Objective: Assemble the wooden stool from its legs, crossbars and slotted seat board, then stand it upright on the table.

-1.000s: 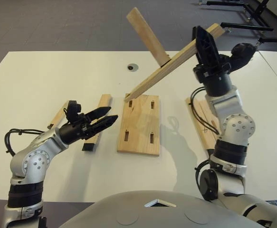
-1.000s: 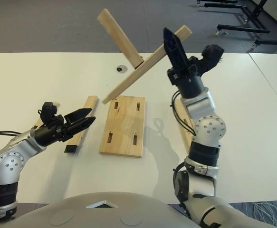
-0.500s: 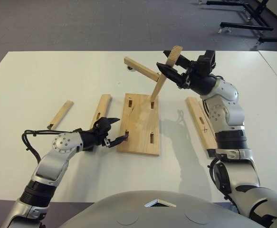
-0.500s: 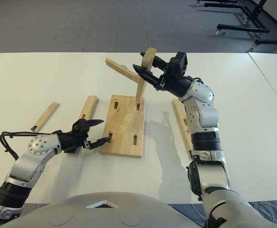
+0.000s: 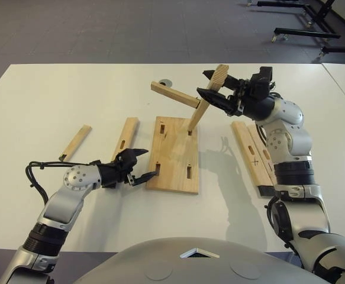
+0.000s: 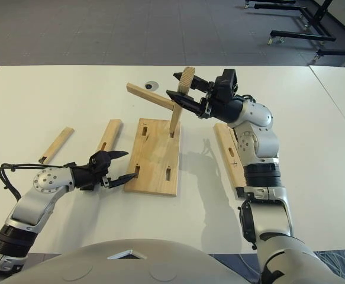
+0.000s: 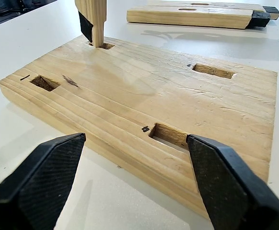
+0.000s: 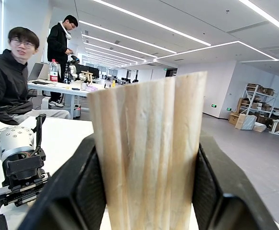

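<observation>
White table (image 5: 54, 100) (grey floor (image 5: 101, 29) behind).

1 leg (image 7: 96, 20) cut off at the edge (left wrist view), tip hidden in a seat board (image 7: 144, 96) slot

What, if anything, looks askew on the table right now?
The leg held by the right gripper leans instead of standing square: its foot is in the board's far right slot, but its top tilts to the right. Its crossbar sticks out to the left.
</observation>
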